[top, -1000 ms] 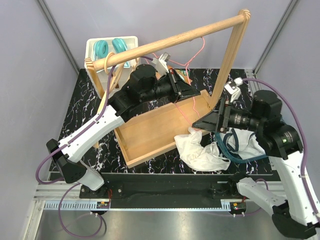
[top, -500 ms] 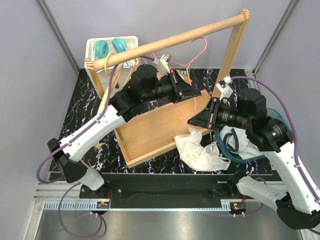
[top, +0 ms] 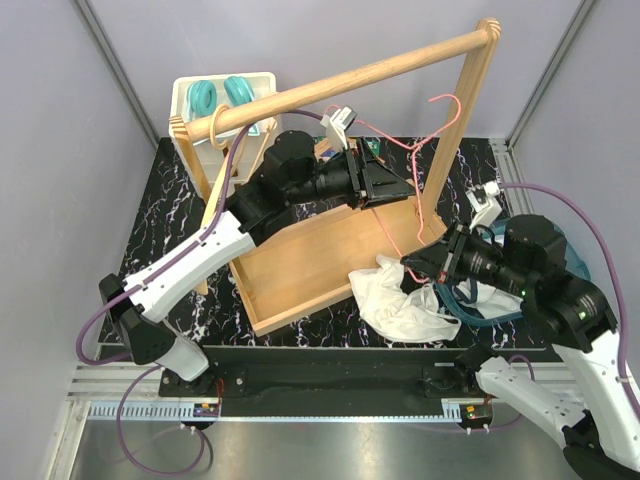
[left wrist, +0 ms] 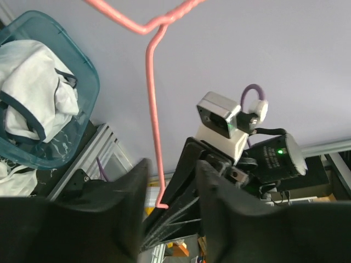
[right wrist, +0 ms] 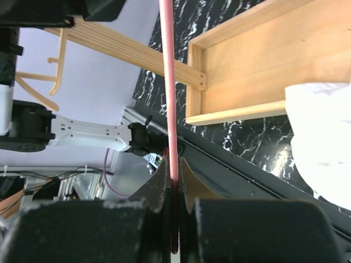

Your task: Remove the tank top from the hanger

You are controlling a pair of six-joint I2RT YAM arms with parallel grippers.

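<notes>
The white tank top (top: 400,300) lies crumpled over the front right corner of the wooden tray (top: 300,265), off the hanger; it also shows at the right edge of the right wrist view (right wrist: 323,137). The bare pink wire hanger (top: 425,160) stands upright, its hook beside the rack's right post. My right gripper (top: 408,262) is shut on the hanger's lower wire (right wrist: 169,82), pinched between the fingers (right wrist: 173,164). My left gripper (top: 398,190) is open; the hanger wire (left wrist: 153,109) runs on past its spread fingers (left wrist: 171,164), touching neither.
A wooden rack spans the scene with a slanted rail (top: 350,75) and right post (top: 465,120). Wooden hangers (top: 225,150) hang at its left end. A white bin (top: 190,110) stands at the back left. A teal basket (top: 490,310) of white clothes sits under my right arm.
My right gripper has shut on the hanger's wire and my left gripper has opened and let it go. The hanger's hook has swung right toward the post.
</notes>
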